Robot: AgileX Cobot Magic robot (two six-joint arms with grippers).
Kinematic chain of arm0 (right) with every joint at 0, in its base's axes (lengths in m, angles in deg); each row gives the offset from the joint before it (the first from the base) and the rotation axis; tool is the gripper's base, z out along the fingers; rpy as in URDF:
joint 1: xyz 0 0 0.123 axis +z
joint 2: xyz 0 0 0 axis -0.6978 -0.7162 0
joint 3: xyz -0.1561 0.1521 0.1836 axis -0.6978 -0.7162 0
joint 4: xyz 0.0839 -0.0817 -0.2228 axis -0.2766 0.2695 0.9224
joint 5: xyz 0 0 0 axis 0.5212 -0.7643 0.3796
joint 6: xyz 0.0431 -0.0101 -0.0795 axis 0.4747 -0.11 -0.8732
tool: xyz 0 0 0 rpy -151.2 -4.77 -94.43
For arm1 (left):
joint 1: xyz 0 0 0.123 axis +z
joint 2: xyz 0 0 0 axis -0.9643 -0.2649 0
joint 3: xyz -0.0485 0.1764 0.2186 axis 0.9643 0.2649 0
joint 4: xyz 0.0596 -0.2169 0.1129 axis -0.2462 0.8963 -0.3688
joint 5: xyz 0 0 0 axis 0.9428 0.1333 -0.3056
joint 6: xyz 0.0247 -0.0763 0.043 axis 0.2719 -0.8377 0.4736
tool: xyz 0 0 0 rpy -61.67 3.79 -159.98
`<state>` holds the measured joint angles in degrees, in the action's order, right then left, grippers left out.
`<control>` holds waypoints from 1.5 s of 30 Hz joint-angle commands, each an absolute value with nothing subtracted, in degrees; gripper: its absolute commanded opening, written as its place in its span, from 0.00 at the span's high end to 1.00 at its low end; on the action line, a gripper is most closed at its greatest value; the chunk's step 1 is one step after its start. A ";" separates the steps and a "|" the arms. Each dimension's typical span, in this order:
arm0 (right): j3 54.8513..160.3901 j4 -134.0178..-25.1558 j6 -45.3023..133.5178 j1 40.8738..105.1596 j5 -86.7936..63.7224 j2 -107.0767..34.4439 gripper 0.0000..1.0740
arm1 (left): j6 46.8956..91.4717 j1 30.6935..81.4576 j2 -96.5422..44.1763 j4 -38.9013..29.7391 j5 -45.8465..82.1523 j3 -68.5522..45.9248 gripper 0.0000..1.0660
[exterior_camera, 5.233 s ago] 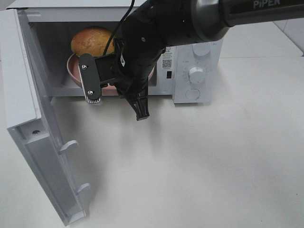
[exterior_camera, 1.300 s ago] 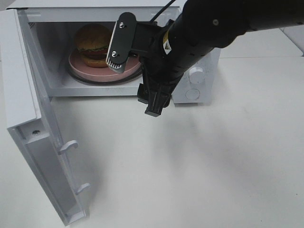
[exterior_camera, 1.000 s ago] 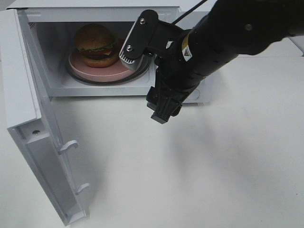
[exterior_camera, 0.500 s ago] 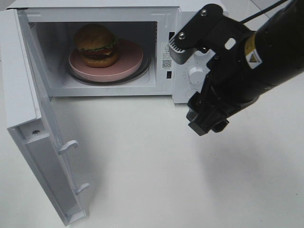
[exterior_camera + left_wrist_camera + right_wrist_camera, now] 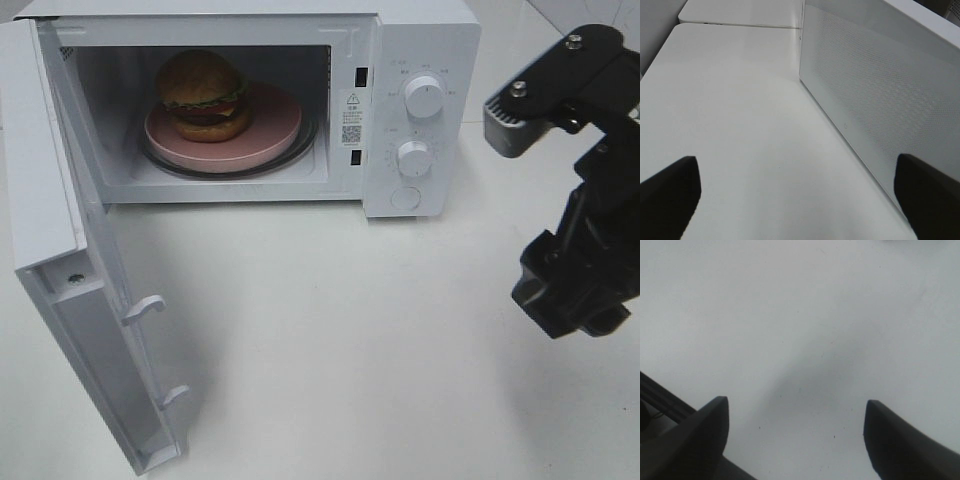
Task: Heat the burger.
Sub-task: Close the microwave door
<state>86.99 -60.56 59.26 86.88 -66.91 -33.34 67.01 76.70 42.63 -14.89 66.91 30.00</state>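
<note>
A white microwave [image 5: 420, 40] stands on a white worktop [image 5: 350, 350], its door [image 5: 60, 250] swung wide open. Inside, the burger [image 5: 203, 92] sits on a pink round dish [image 5: 275, 128], toward the dish's left side. It stands upright, bun dome on top. Its long axis looks vertical, and being round it faces no particular way. It is probably soft, light and loosely stacked, so lifting by the dish rim seems safer than pinching the glossy bun. The right end effector [image 5: 795, 440] hangs over bare worktop right of the microwave, jaws wide, empty. The left end effector [image 5: 799, 197] is likewise wide and empty, near a perforated white panel, probably the door.
</note>
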 commanded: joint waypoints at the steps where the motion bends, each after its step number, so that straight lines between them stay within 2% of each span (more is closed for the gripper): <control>1: 85.39 -60.62 60.92 86.77 -70.52 -29.04 0.32 | 66.61 76.36 43.78 -14.72 66.40 30.11 0.08; 13: 78.86 -60.45 63.33 86.54 -72.58 -15.12 0.32 | 66.61 76.36 43.78 -14.72 66.40 30.11 0.08; 16: 77.20 -61.77 63.39 83.10 -73.10 -12.54 0.32 | 66.61 76.36 43.78 -14.72 66.40 30.11 0.08; 17: 76.28 -62.63 63.33 79.72 -73.62 -10.93 0.32 | 66.61 76.36 43.78 -14.72 66.40 30.11 0.08; 19: 75.88 -63.14 63.27 78.12 -73.73 -10.30 0.32 | 66.61 76.36 43.78 -14.72 66.40 30.11 0.08; 21: 74.56 -64.46 63.27 72.79 -73.79 -7.50 0.32 | 66.61 76.36 43.78 -14.72 66.40 30.11 0.08; 22: 74.56 -64.46 63.27 72.79 -73.79 -7.50 0.32 | 66.61 76.36 43.78 -14.72 66.40 30.11 0.08; 23: 73.76 -65.15 63.27 69.35 -73.62 -4.98 0.32 | 66.61 76.36 43.78 -14.72 66.40 30.11 0.08; 25: 73.24 -65.21 63.27 67.75 -73.56 -3.66 0.32 | 66.61 76.36 43.78 -14.72 66.40 30.11 0.08; 27: 71.98 -65.15 62.99 63.51 -73.39 0.41 0.32 | 66.61 76.36 43.78 -14.72 66.40 30.11 0.08; 38: 69.18 -68.24 58.69 52.28 -72.30 17.83 0.32 | 66.61 76.36 43.78 -14.72 66.40 30.11 0.08; 45: 69.12 -71.57 55.77 47.23 -72.30 28.77 0.32 | 66.61 76.36 43.78 -14.72 66.40 30.11 0.08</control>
